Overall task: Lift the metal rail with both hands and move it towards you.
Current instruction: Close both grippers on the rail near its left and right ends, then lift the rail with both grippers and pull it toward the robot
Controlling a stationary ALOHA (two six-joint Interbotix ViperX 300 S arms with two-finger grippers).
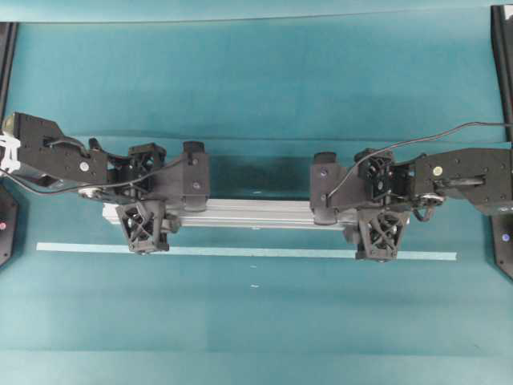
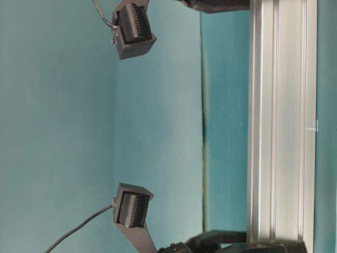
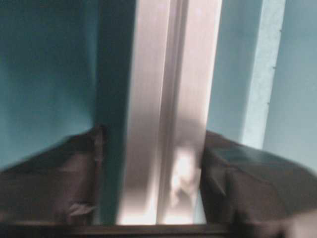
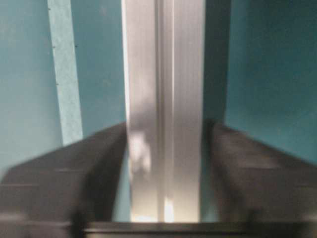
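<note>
so the left gripper (image 1: 164, 210) and right gripper (image 1: 353, 215) straddle the metal rail (image 1: 256, 213), jaws partly apart; whether either clamps it, i cannot tell. lifting and the pull toward the near side look undone.

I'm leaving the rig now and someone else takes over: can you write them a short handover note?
Left gripper: jaws straddle the metal rail near its left end; a gap shows on one side in the left wrist view, so the grip is unconfirmed.
Right gripper: jaws either side of the rail near its right end, close to it; blur hides contact.
Rail: lies flat on the teal table, just behind the pale tape strip.
Done: both grippers placed at the rail.
Left: finish closing, lift together, bring it towards you.
</note>
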